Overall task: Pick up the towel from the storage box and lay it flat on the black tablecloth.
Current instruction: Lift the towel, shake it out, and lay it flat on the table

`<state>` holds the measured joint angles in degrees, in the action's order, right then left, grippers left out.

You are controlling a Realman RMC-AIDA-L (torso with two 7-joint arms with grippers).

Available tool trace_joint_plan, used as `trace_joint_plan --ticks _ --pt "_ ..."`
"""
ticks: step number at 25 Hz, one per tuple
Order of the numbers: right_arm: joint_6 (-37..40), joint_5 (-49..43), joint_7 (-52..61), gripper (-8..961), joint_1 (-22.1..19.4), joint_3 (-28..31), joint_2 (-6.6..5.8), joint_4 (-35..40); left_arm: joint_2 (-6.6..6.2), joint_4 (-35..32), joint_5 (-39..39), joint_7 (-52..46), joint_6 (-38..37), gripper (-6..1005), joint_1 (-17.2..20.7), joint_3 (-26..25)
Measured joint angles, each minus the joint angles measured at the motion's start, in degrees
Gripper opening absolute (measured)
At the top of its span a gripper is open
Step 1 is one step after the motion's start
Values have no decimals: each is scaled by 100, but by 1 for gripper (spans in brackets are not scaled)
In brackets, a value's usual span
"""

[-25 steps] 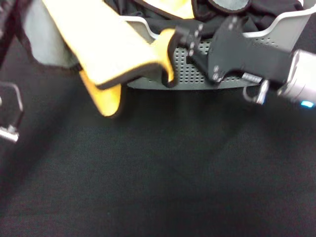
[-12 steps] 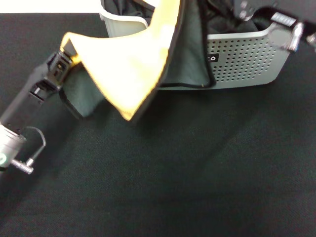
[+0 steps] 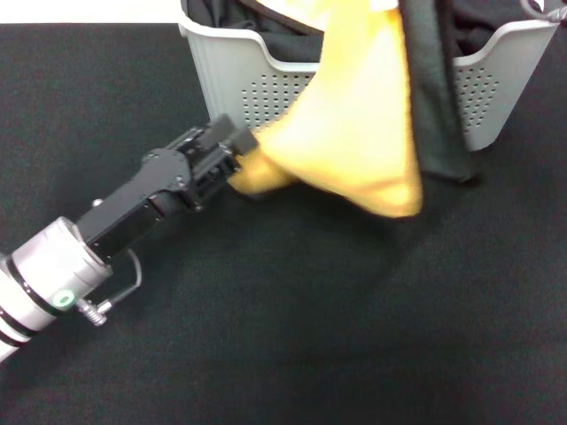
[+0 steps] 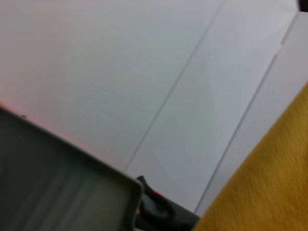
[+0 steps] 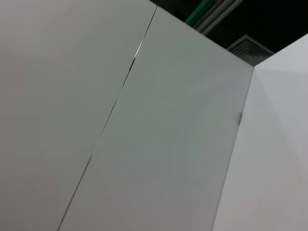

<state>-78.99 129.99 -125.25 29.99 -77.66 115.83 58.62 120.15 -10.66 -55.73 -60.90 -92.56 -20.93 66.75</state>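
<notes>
1. Left gripper (image 3: 244, 159), jaws opening to release one towel (image 3: 359, 150) corner, low over the tablecloth (image 3: 292, 336) at the box's (image 3: 221, 80) 7 o'clock.
2. Towel hangs stretched from above the box rim, yellow side out.
3. Risk: upper end may snag the rim, tugging the box or bunching the towel.
4. Right gripper: out of view.

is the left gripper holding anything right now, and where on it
No. The left gripper is opening at the towel, releasing a low corner of its yellow side, in front of the storage box.
</notes>
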Motion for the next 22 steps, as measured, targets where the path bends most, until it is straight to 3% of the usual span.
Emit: trace_joint_plan --ticks 3,7,13,22 --pt "14 34 -15 8 33 14 2 0 2 -11 -57 26 -100 397 -15 -16" --pt "98 43 -46 8 124 2 18 -164 49 -15 -36 266 -575 583 -69 -16" --pt "55 288 -250 8 416 -147 35 -744 70 191 30 562 -1099 822 -460 -3" --pt "-683 788 -740 8 504 -252 36 -1120 70 199 38 646 -1239 846 -617 -4"
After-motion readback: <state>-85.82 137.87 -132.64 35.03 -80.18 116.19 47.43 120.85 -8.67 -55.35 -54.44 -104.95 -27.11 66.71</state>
